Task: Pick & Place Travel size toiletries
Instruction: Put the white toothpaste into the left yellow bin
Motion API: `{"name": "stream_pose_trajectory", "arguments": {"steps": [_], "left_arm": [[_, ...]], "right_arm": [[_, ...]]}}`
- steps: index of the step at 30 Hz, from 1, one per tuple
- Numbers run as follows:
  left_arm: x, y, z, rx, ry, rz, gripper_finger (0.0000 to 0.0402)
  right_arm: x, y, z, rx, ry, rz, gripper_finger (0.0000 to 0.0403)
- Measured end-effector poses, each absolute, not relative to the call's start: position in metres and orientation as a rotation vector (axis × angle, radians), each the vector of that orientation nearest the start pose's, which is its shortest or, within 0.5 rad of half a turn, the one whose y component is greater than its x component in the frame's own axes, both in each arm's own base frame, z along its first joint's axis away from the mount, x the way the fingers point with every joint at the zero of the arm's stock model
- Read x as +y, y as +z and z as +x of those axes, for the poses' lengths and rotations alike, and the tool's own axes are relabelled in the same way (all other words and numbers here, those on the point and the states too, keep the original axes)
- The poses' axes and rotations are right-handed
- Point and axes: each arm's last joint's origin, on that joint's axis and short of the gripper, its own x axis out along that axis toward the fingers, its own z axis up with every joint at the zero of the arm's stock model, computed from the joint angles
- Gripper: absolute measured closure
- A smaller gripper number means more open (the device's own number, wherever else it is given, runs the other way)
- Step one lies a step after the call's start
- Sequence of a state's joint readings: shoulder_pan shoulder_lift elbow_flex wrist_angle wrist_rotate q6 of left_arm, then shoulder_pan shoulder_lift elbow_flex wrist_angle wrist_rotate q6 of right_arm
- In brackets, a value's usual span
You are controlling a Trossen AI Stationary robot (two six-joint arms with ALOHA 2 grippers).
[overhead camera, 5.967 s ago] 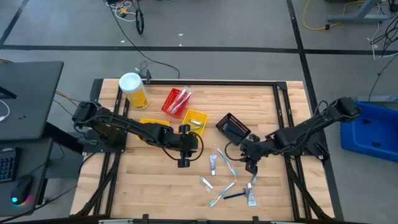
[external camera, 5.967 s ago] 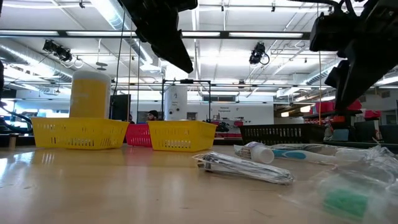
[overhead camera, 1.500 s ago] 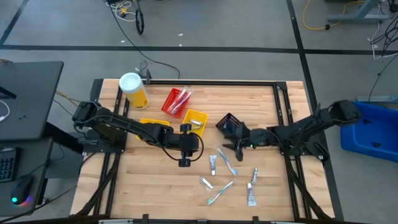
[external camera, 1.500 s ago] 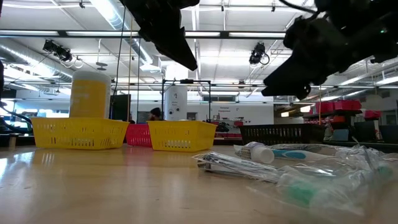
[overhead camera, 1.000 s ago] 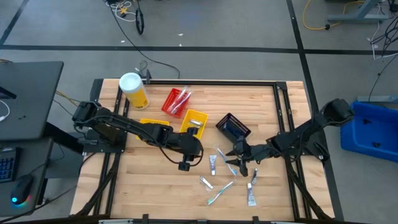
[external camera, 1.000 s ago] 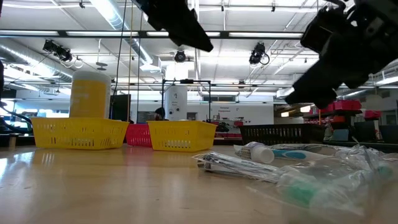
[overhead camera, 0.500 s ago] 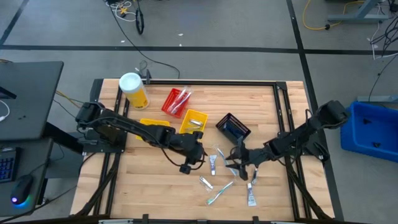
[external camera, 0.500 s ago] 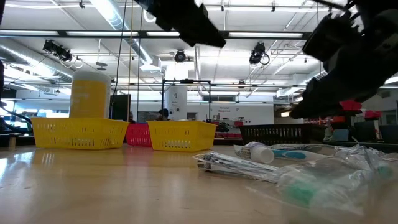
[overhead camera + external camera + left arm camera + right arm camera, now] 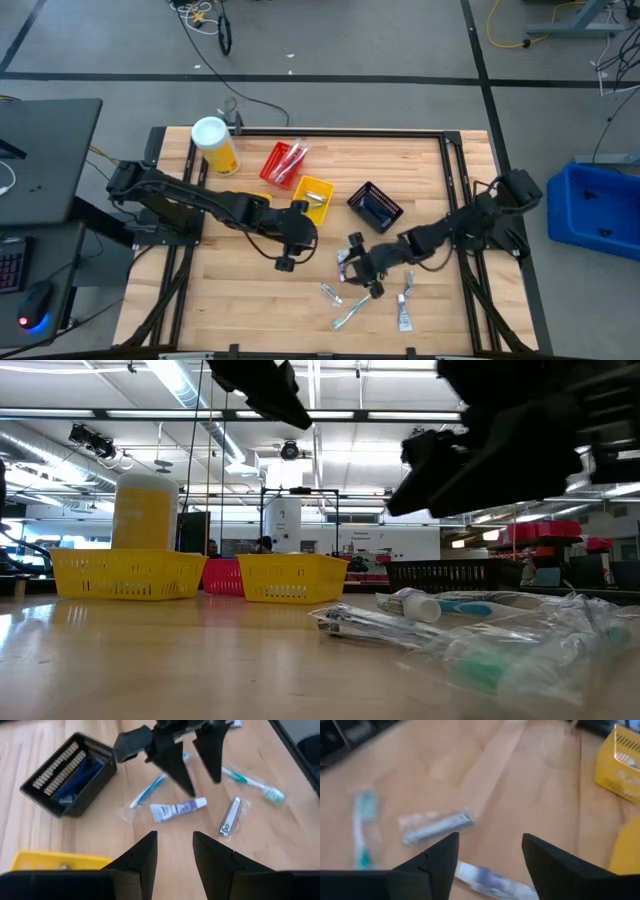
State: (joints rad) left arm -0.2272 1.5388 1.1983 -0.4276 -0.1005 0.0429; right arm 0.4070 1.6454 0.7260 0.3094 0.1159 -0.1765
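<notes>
Left gripper (image 9: 284, 263) hovers above bare wood near the table's middle, just in front of the small yellow bin (image 9: 314, 194); its two dark fingers (image 9: 141, 857) stand apart with nothing between them. Half a second ago it sat a little lower; it has since risen. Behind it, from left to right, stand a yellow canister (image 9: 214, 144) with a white lid, a red bin (image 9: 283, 163), the yellow bin and a black bin (image 9: 376, 206) with something blue inside.

To the right, the right gripper (image 9: 351, 259) has reached farther left than it was half a second ago and now hangs over the back-left part of the toiletry cluster, its fingers (image 9: 435, 860) spread wide and empty.

Lying loose on the wood below and around it are the travel-size toiletries. A white toothpaste tube (image 9: 177, 810) with purple print lies flat just beyond the right gripper's tips. Beside it is a clear-wrapped toothbrush with a blue handle (image 9: 150, 790), and farther right a green-and-white toothbrush (image 9: 255, 784) in wrapping. A small silvery wrapped item (image 9: 230, 814) lies between the tube and the green toothbrush. From above, the same silvery item and green toothbrush lie nearer the table's front edge, with another tube (image 9: 404, 319).
</notes>
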Motion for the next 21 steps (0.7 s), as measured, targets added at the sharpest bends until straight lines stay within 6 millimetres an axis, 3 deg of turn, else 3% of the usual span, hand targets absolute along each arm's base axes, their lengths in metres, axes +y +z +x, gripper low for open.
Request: {"name": "stream_pose_trajectory", "arguments": {"steps": [5,9,21], "left_arm": [[-0.071,0.273,0.316,0.830,-0.115,0.108,0.0270],[-0.074,0.269,0.313,0.860,-0.117,0.105,0.0270],[-0.078,0.269,0.312,0.862,-0.130,0.107,0.0270]], "right_arm": [[0.101,0.158,0.303,0.711,0.385,-0.401,0.0141],[0.091,0.153,0.308,0.723,0.511,-0.473,0.0128],[0.078,0.114,0.328,0.682,0.575,-0.588,0.0155]]}}
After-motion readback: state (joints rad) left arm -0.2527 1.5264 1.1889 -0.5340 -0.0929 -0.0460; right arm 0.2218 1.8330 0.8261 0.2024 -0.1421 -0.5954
